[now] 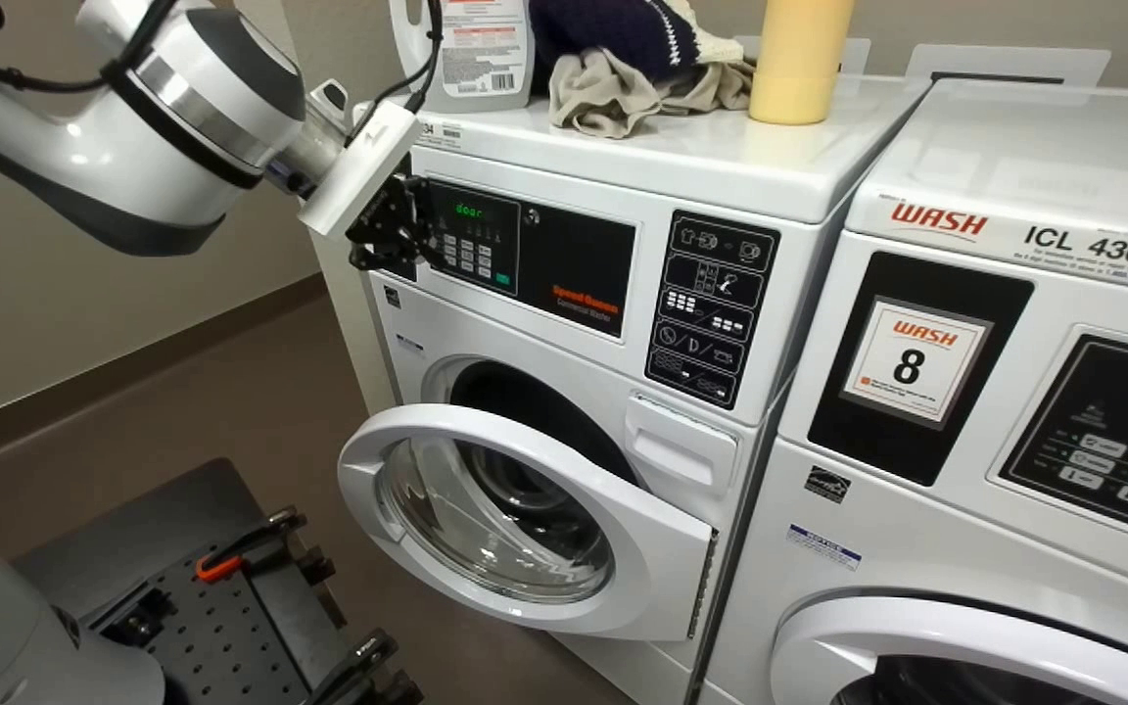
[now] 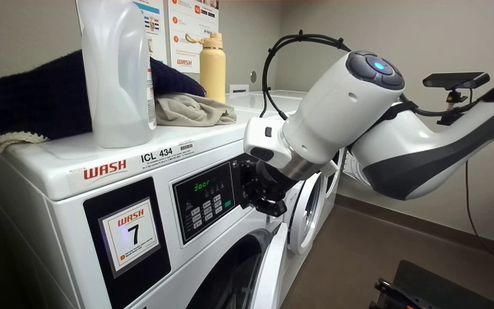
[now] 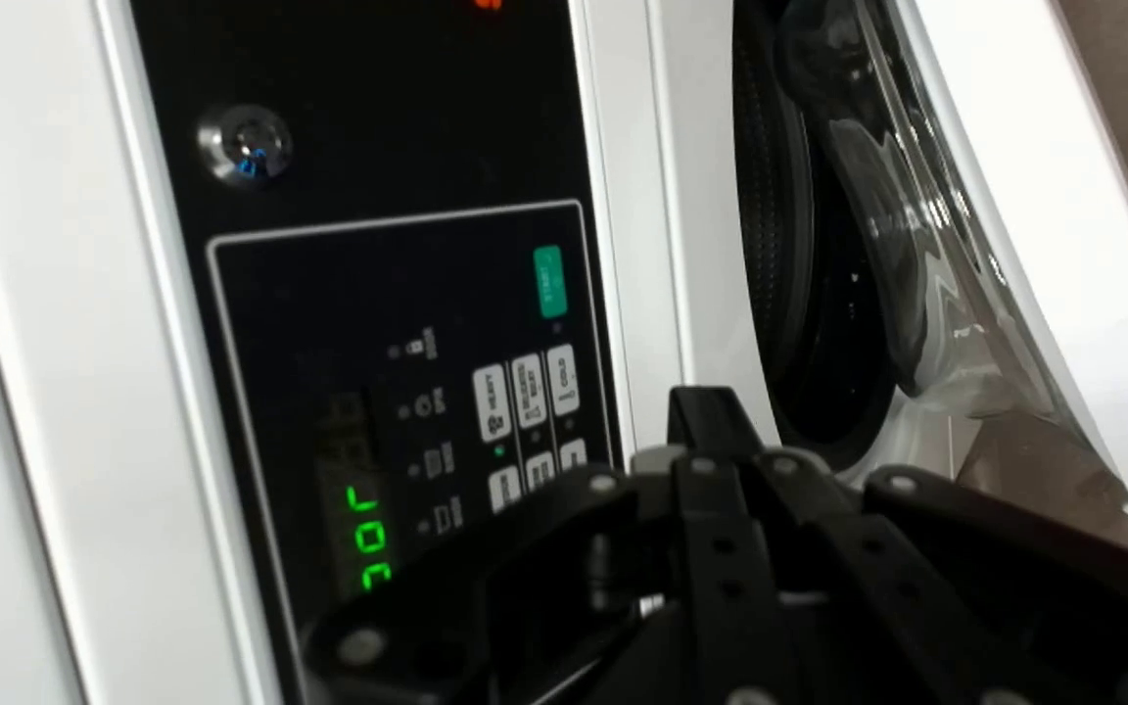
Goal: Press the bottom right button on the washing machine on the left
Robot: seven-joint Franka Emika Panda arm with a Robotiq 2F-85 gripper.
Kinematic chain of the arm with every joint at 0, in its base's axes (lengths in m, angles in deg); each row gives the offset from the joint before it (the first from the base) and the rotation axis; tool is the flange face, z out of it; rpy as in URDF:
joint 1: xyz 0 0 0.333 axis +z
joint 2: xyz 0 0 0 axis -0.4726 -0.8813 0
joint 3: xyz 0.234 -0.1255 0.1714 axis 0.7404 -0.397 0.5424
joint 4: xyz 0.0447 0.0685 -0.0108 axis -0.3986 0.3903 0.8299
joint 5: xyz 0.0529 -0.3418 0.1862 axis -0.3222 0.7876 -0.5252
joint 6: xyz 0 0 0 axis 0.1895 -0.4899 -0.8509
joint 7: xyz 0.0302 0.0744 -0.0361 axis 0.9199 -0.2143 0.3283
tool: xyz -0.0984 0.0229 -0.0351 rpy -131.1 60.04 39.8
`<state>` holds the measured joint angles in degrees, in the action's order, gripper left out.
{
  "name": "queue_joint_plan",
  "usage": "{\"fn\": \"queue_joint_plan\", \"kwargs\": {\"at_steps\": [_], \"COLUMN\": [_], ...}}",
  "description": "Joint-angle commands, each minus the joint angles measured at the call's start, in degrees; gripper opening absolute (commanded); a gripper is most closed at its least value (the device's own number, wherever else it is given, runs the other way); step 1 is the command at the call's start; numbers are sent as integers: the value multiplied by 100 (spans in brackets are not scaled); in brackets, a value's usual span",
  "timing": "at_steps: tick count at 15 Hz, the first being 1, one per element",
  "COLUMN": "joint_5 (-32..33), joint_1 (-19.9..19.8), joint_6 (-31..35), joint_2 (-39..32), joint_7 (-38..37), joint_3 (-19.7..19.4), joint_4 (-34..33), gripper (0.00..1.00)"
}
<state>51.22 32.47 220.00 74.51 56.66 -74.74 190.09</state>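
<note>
In an exterior view the washing machine (image 1: pixel 579 352) is seen left of the neighbouring washer (image 1: pixel 936 548) — the approach seems in hand, the press yet to be made. The arm (image 2: pixel 337 113) is bent and sloped downward before the control panel (image 1: pixel 579 257). The fingers (image 3: pixel 716 421) are clenched, nothing held. Next, they should be aligned with the bottom-right green button (image 3: pixel 550 281) — apart from them in the wrist view — and pushed in.

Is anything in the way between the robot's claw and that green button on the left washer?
Nothing visible stands between the gripper and the green START button, which shows uncovered in the wrist view. The open door below the control panel lies outside that gap.
</note>
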Motion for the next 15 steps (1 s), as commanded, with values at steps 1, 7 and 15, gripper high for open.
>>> {"fn": "queue_joint_plan", "kwargs": {"at_steps": [1,7,15], "joint_5": [712,2037,2548], "joint_1": [-160,-134,-4], "joint_6": [255,265,116], "joint_2": [77,-47,-114], "joint_7": [-482,-1577,-2163], "joint_3": [185,294,213], "joint_4": [28,-92,-113], "gripper": [0,0,1]}}
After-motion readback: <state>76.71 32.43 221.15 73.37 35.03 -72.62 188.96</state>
